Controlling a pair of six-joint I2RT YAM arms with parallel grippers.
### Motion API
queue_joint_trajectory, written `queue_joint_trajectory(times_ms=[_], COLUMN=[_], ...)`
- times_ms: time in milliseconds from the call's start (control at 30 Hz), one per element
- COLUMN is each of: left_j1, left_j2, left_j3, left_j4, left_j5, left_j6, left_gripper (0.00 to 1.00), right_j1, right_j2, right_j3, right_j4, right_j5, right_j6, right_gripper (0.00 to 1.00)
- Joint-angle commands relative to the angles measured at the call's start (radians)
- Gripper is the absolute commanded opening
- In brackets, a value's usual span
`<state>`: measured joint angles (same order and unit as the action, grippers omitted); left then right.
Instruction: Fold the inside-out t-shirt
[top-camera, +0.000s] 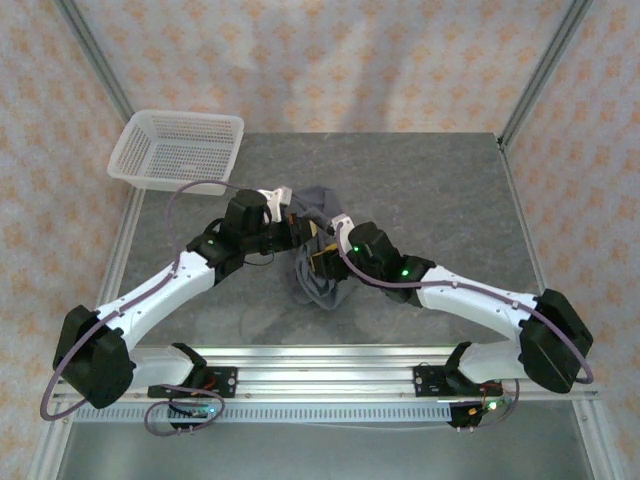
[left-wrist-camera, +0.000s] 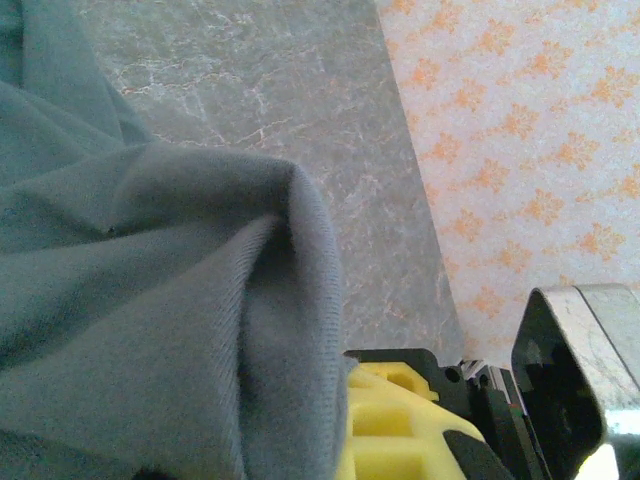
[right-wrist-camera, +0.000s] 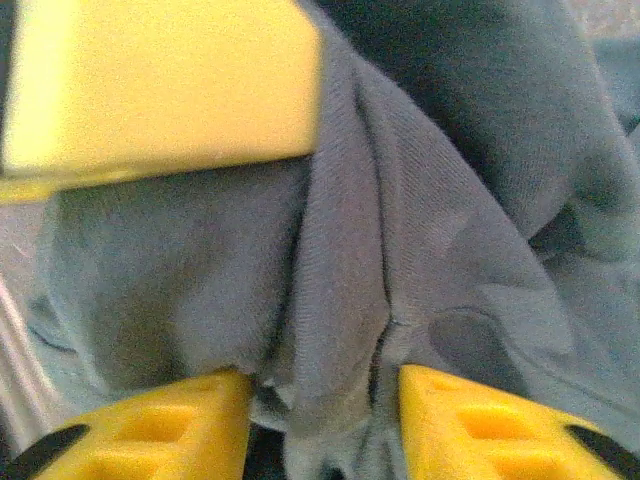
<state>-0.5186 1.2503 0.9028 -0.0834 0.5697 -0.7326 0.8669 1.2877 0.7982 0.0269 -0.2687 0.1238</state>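
The inside-out t-shirt (top-camera: 314, 278) is a dark slate-grey bunch in the middle of the table, with both arms meeting over it. My left gripper (top-camera: 300, 230) is shut, and a thick fold of the t-shirt (left-wrist-camera: 150, 300) drapes over its jaws. One yellow finger (left-wrist-camera: 395, 420) shows beside the cloth and the other is hidden under it. My right gripper (right-wrist-camera: 325, 405) stands open right against the shirt, yellow fingertips (right-wrist-camera: 170, 425) apart. A hanging fold of the t-shirt (right-wrist-camera: 340, 280) lies between them. From above, the right gripper (top-camera: 322, 262) sits just below the left one.
A white mesh basket (top-camera: 178, 150) stands at the table's far left corner. The grey table (top-camera: 430, 200) has bare room to the right and behind the shirt. Metal frame posts rise at the back corners. A blurred yellow block (right-wrist-camera: 160, 80) is close above the right gripper.
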Motion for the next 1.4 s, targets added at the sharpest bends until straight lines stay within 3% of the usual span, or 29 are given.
queue_joint_trajectory(times_ms=[0, 67, 133, 200, 300, 400, 500, 700, 767, 867, 967, 1100, 1200, 1367], left_j1=[0.013, 0.012, 0.016, 0.033, 0.101, 0.159, 0.183, 0.257, 0.261, 0.255, 0.18, -0.048, -0.111, -0.116], left_j2=[0.009, 0.012, 0.008, 0.004, 0.007, 0.031, 0.07, 0.019, -0.057, -0.199, -0.317, -0.36, -0.323, -0.206], left_j3=[0.048, 0.05, 0.053, 0.055, 0.037, 0.02, 0.022, -0.047, -0.046, -0.055, -0.073, -0.072, -0.094, -0.116], left_j4=[0.03, 0.031, 0.023, -0.009, -0.045, -0.046, -0.092, -0.072, -0.125, -0.19, -0.265, -0.359, -0.306, -0.155], left_j5=[0.022, 0.024, 0.024, 0.009, -0.007, -0.012, -0.057, -0.049, -0.082, -0.118, -0.165, -0.352, -0.42, -0.395], left_j6=[0.004, 0.005, 0.013, 0.028, 0.016, 0.041, 0.11, 0.102, 0.141, 0.258, 0.439, 0.642, 0.645, 0.621], left_gripper=[0.0, 0.0, 0.0, 0.0, 0.0, 0.0, 0.0, 0.41, 0.49, 0.52, 0.49, 0.46, 0.44, 0.45], right_j1=[-0.002, -0.007, -0.019, -0.025, -0.025, -0.026, -0.038, -0.065, -0.076, -0.108, -0.142, -0.161, -0.161, -0.161], right_j2=[0.024, 0.05, 0.068, 0.061, 0.01, -0.066, -0.126, -0.148, -0.139, -0.116, -0.093, -0.079, -0.076, -0.08], right_j3=[-0.006, -0.004, 0.004, 0.016, 0.021, -0.004, -0.033, -0.051, -0.052, -0.053, -0.05, -0.041, -0.024, -0.005], right_j4=[0.08, 0.083, 0.089, 0.084, 0.079, 0.136, 0.186, 0.217, 0.228, 0.248, 0.248, 0.24, 0.219, 0.202], right_j5=[0.003, 0.036, 0.039, -0.024, -0.133, -0.259, -0.306, -0.274, -0.257, -0.25, -0.26, -0.273, -0.293, -0.337], right_j6=[0.071, 0.073, 0.094, 0.099, 0.133, 0.213, 0.291, 0.339, 0.35, 0.388, 0.409, 0.416, 0.41, 0.406], right_gripper=[0.58, 0.52, 0.29, 0.13, 0.02, 0.01, 0.0, 0.0, 0.0, 0.0, 0.0, 0.0, 0.0, 0.0])
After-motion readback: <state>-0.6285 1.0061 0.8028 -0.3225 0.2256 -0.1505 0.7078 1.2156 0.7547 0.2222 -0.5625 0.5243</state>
